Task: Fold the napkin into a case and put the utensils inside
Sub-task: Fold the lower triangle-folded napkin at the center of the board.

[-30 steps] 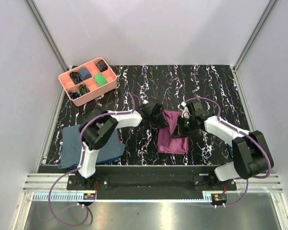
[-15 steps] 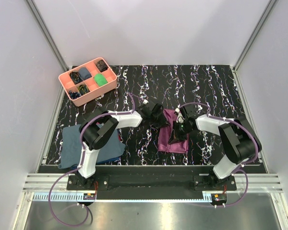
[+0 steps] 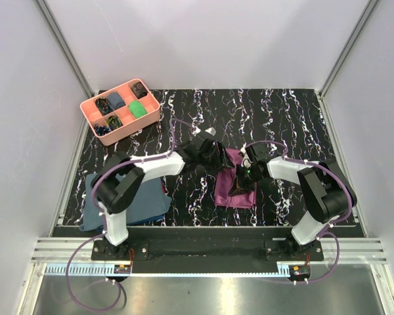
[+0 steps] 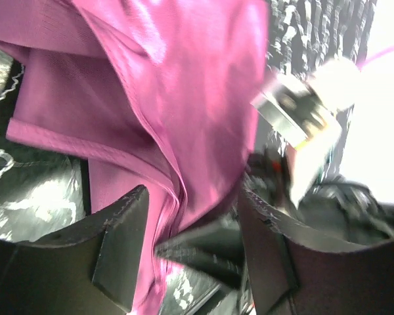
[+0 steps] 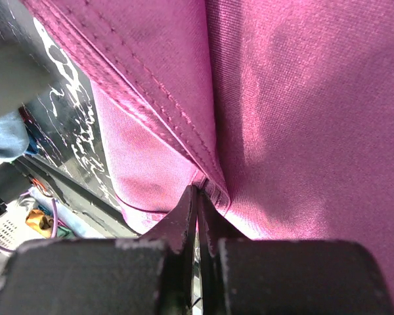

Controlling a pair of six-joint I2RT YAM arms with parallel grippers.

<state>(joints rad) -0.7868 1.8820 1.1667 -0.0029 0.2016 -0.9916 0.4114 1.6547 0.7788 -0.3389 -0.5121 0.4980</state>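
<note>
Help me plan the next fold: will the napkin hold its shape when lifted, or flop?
Probably floppy: the napkin drapes in soft folds and creases. Likely light: the right tool holds its hem with a tip pinch alone. Its sheen suggests it may be slippery, so layers could slide apart.

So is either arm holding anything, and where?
The right tool pinches the napkin by its stitched hem; the left tool is open, gripping nothing.
</note>
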